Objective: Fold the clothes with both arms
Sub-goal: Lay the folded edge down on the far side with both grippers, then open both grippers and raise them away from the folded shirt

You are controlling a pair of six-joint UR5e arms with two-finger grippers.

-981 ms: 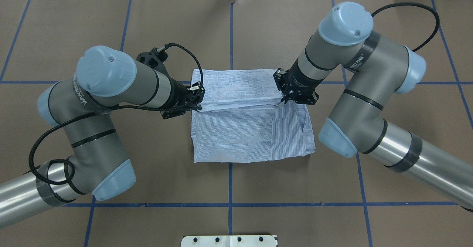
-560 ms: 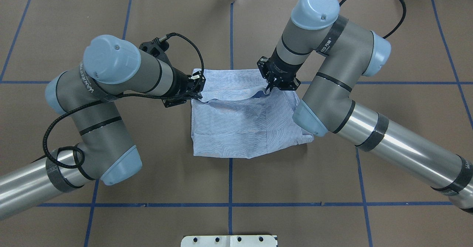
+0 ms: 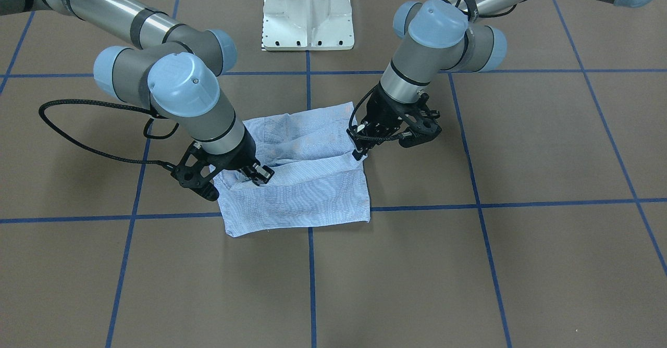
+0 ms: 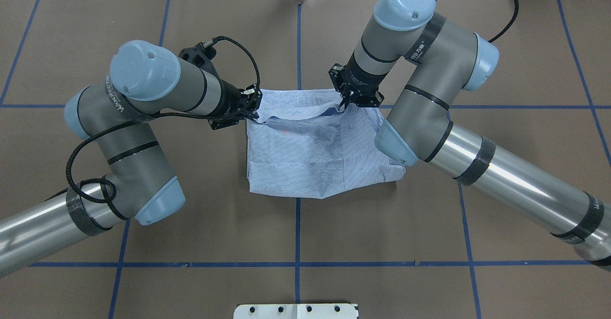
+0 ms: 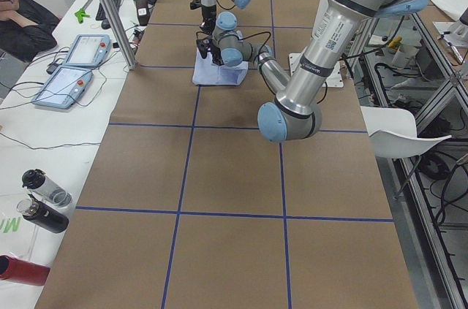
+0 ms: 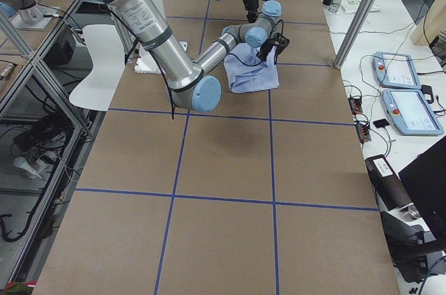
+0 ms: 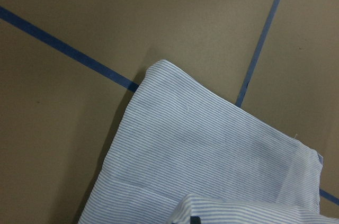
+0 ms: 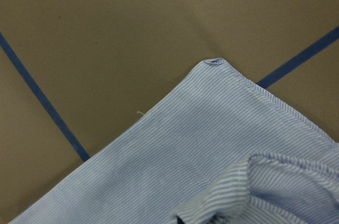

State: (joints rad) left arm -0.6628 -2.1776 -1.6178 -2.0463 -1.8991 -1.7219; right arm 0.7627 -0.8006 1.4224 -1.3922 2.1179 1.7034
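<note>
Pinching the shirt (image 4: 310, 156) edge — left end effector (image 4: 256, 114), right end effector (image 4: 344, 104) — bare table (image 4: 215, 204) around.

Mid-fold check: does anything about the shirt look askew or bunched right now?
Yes. The shirt is uneven: its lifted edge sags between the left end effector and right end effector, and its robot-side fold lies slanted, not parallel to the blue tape line.

shirt (image 4: 305, 161): light blue striped, folded | robot-side edge raised, pinched by left claw (image 4: 257, 114), right claw (image 4: 344, 103)
</note>
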